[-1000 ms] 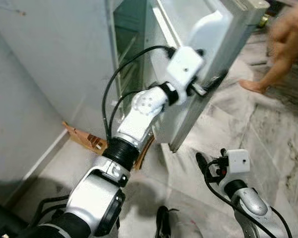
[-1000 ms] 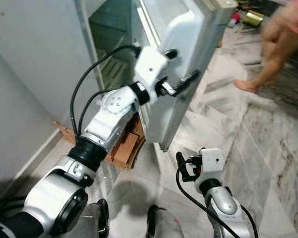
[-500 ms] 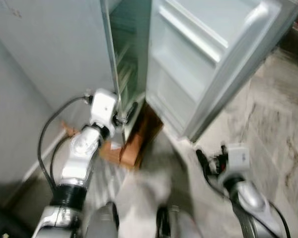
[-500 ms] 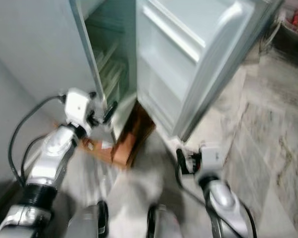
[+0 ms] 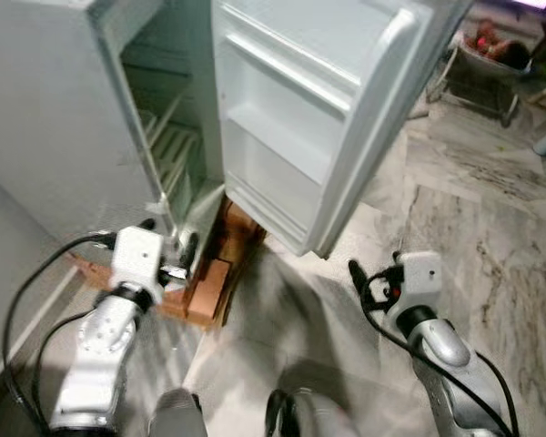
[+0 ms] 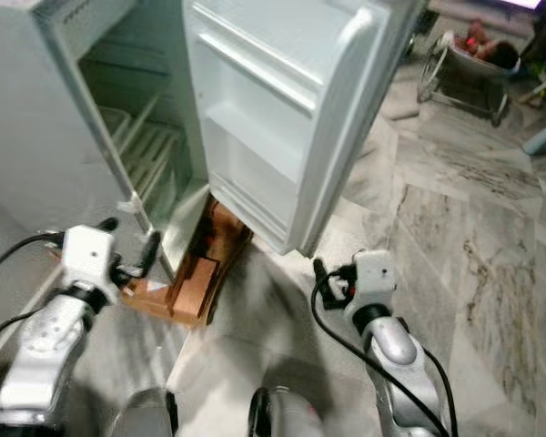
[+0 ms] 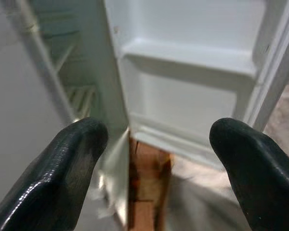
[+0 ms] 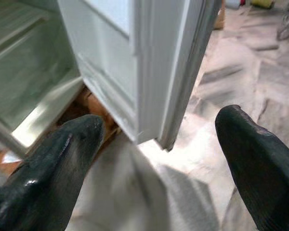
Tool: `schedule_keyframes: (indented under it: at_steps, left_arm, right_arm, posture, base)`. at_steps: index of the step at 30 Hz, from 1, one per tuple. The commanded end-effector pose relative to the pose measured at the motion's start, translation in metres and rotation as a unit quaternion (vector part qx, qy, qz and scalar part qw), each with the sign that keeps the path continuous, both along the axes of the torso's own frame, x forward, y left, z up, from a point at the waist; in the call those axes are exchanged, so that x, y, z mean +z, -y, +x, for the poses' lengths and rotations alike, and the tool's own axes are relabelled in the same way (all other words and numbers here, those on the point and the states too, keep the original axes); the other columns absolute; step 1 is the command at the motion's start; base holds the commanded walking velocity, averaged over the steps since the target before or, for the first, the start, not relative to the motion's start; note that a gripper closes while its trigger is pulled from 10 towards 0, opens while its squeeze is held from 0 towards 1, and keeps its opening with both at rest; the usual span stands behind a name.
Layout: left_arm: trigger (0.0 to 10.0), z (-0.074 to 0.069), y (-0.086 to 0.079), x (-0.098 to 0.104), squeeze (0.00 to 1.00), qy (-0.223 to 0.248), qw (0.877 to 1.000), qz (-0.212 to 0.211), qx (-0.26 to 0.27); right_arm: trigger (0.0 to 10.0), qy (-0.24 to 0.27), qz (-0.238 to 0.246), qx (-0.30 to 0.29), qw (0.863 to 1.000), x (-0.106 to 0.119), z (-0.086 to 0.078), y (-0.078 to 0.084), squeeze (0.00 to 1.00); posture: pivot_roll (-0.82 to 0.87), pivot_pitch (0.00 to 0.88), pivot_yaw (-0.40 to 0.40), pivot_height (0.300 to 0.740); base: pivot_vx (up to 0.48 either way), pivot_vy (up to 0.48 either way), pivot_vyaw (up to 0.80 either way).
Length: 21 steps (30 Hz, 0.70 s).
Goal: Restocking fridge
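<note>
Nearest me, my left claw (image 5: 168, 264) and right claw (image 5: 369, 282) hang spread and empty, so nothing is carried. Beyond them the fridge (image 5: 64, 118) sits on wooden blocks (image 5: 209, 278), its door (image 5: 318, 100) swung wide for loading, shelves bare.

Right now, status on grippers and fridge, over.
Left gripper open, empty, low by the fridge opening. Right gripper open, empty, below the fridge door. Door swung wide, its shelves bare. Wooden blocks under the fridge base.
</note>
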<state>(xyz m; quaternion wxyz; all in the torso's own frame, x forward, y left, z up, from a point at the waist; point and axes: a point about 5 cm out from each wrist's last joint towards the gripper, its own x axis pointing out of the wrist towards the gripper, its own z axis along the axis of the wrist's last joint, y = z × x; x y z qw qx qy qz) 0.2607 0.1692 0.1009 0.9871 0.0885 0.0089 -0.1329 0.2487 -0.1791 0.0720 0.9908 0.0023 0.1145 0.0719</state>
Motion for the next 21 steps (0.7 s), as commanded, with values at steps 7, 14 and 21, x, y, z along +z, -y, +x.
schedule_keyframes:
  at_steps: [7, 14, 21]
  left_arm:
    - [10.0, 0.028, 0.013, 0.015, 0.00, 0.018, 1.000, 0.010, -0.016]
    - [10.0, 0.041, 0.029, 0.024, 0.00, 0.035, 0.998, 0.019, -0.049]
    - [10.0, 0.052, 0.052, 0.026, 0.00, 0.037, 0.996, 0.009, -0.082]
  right_arm:
    - [10.0, 0.018, 0.005, 0.005, 1.000, 0.006, 0.007, -0.008, 0.00]
    - [10.0, 0.018, 0.005, 0.001, 1.000, 0.006, 0.007, -0.008, 0.00]
    - [10.0, 0.022, 0.002, 0.001, 1.000, 0.007, 0.008, -0.008, 0.00]
  posture:
    - [0.11, 0.150, -0.093, 0.740]
    - [0.10, 0.149, -0.089, 0.740]
    - [0.09, 0.151, -0.091, 0.740]
  base:
    - [0.424, -0.042, 0.00]
    - [0.438, 0.000, -0.20]
    - [0.428, 0.000, -0.08]
